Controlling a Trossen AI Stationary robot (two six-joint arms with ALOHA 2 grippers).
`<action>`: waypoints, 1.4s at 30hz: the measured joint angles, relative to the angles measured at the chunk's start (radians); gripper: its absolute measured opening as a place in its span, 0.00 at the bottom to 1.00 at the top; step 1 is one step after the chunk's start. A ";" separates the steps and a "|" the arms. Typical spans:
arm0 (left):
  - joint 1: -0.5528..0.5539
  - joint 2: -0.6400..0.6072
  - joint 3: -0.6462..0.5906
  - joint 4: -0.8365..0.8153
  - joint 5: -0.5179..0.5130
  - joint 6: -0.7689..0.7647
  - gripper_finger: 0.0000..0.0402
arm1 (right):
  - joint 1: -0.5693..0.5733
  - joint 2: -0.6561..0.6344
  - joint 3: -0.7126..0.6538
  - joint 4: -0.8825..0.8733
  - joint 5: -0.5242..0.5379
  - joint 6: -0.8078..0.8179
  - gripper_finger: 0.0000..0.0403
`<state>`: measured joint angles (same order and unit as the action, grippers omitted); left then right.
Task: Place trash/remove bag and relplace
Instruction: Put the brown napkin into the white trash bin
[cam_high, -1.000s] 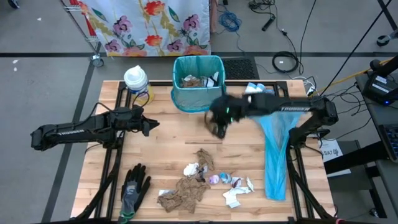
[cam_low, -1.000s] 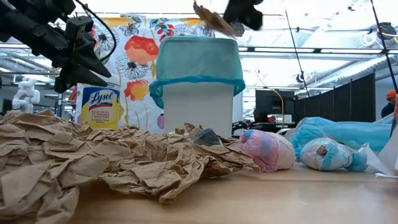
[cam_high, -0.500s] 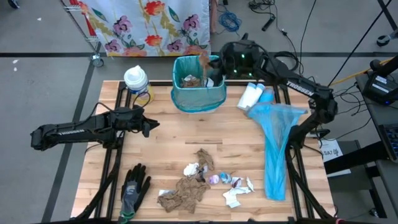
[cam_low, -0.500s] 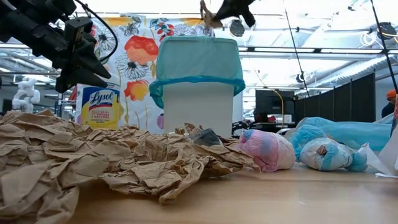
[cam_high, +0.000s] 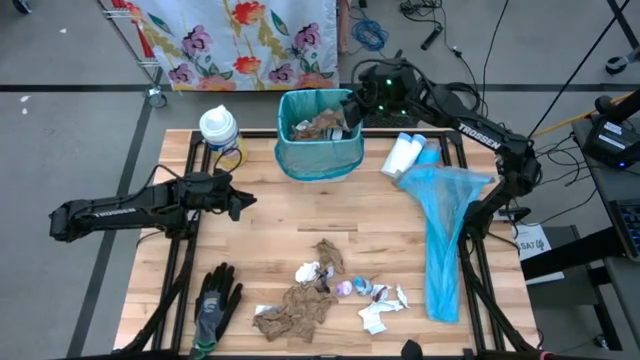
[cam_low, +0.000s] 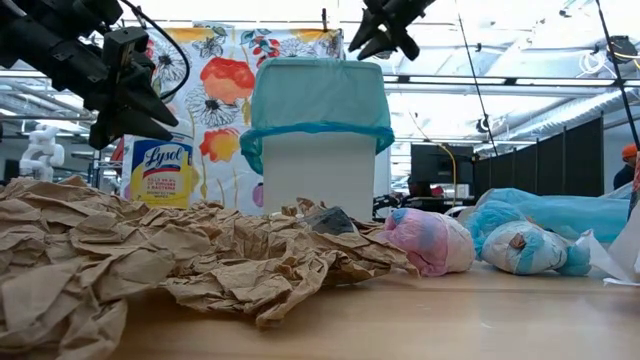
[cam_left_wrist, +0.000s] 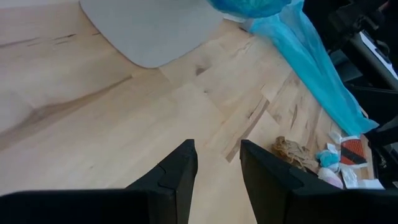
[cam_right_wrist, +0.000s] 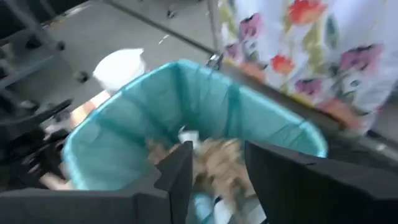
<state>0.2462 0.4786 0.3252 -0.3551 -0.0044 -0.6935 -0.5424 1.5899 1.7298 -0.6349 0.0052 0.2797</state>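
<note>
The right gripper (cam_high: 352, 108), jaws parted and empty, is held over the blue-lined white bin (cam_high: 318, 132); the left gripper (cam_high: 243, 201) is held open above the wooden table (cam_high: 300, 215).

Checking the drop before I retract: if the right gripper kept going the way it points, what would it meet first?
Probably the crumpled brown paper lying in the teal-lined bin; the open right gripper points down into it, though depth is unclear.

Robotics lab: floor cables (cam_high: 455, 95), partitions (cam_low: 590, 155)
</note>
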 joint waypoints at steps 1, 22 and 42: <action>0.000 0.000 0.000 0.000 0.000 0.000 0.32 | 0.000 -0.005 0.000 -0.018 -0.028 0.000 0.35; 0.000 0.000 0.000 0.001 0.001 0.001 0.32 | 0.500 -0.055 -0.155 -0.418 0.069 0.430 0.34; 0.000 0.000 0.000 -0.003 0.092 0.127 0.32 | 0.742 0.374 -0.332 -0.016 0.075 0.778 0.33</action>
<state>0.2462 0.4783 0.3252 -0.3576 0.0876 -0.5668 0.1995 1.9642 1.3975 -0.6508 0.0797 1.0572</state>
